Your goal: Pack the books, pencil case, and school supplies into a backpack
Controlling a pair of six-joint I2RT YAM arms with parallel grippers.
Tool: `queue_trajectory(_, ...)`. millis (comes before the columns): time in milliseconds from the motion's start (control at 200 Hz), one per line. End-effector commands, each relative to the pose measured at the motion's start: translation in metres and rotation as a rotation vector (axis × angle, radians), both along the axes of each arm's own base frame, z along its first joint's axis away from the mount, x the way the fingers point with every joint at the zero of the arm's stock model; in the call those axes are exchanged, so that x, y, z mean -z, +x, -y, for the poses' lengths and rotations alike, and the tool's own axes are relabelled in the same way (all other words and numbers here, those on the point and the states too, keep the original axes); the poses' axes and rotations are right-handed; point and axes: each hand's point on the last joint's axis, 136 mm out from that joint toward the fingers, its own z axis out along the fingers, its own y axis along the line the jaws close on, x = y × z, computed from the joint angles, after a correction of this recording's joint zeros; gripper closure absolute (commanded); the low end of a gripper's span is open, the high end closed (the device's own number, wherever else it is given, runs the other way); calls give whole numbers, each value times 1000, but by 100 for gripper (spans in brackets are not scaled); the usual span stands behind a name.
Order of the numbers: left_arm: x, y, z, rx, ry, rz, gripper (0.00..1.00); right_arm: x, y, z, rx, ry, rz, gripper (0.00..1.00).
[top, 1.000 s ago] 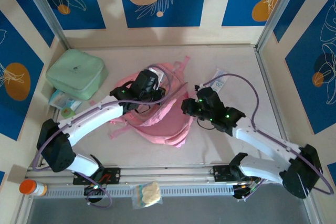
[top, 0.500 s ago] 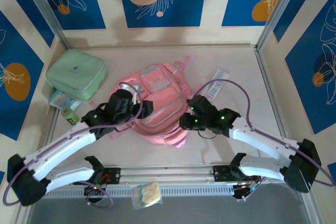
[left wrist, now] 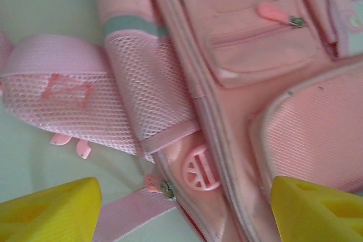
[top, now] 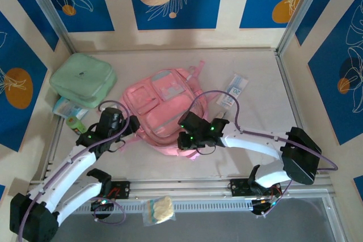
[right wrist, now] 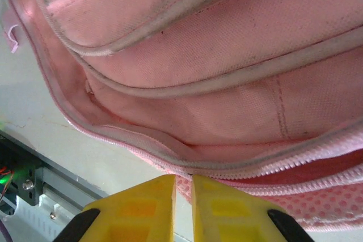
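Observation:
The pink backpack (top: 164,103) lies front-up in the middle of the table, pockets and clear panels showing. My left gripper (top: 130,124) hangs open at its near-left side, above a mesh side pocket (left wrist: 153,100) and a zip pull (left wrist: 160,185); its yellow fingers (left wrist: 48,211) stand wide apart with nothing between them. My right gripper (top: 182,140) is at the backpack's near edge, its fingers (right wrist: 136,208) almost together and pinching the pink zip edge (right wrist: 187,168). The white pencil case (top: 233,89) lies to the right of the backpack. The books are out of view.
A large mint-green zip case (top: 83,79) sits at the back left, with a pale packet (top: 68,107) and a small green roll (top: 74,123) just in front of it. A clear bag (top: 159,209) rests on the rail at the near edge.
The left arm pulled back from over the backpack to its near-left side and opened. The right gripper moved left onto the backpack's near edge. The backpack now lies uncovered, front up.

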Motion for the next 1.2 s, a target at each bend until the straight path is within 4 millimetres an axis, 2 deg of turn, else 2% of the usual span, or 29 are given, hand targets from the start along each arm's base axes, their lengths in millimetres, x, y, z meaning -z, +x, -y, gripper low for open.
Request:
queue_trajectory(0,8,7,7,-17,-111,-9,23,-7,5,-12,18,26,21,85)
queue_trajectory(155,28,17,4,-61,-108,-55,24,2,7,-8,37,-10,17,85)
queue_trajectory(390,41,43,9,-85,-133,-59,32,12,8,-4,46,-36,20,85)
queue_trajectory(565,66,46,4,-157,-150,-118,40,14,13,-7,49,-40,18,85)
queue_trajectory(705,79,46,4,-203,-189,-123,53,15,17,-8,47,-35,21,85)
queue_trajectory(815,80,48,14,-173,-233,-109,74,17,21,-7,54,-39,22,85)
queue_trajectory(990,74,48,27,-125,-281,-89,100,20,33,-3,54,-46,46,85)
queue_trajectory(1086,73,45,35,-101,-297,-94,100,23,47,3,30,-64,71,85)
queue_trajectory(1196,68,39,44,-93,-324,-83,100,21,72,13,40,-64,87,85)
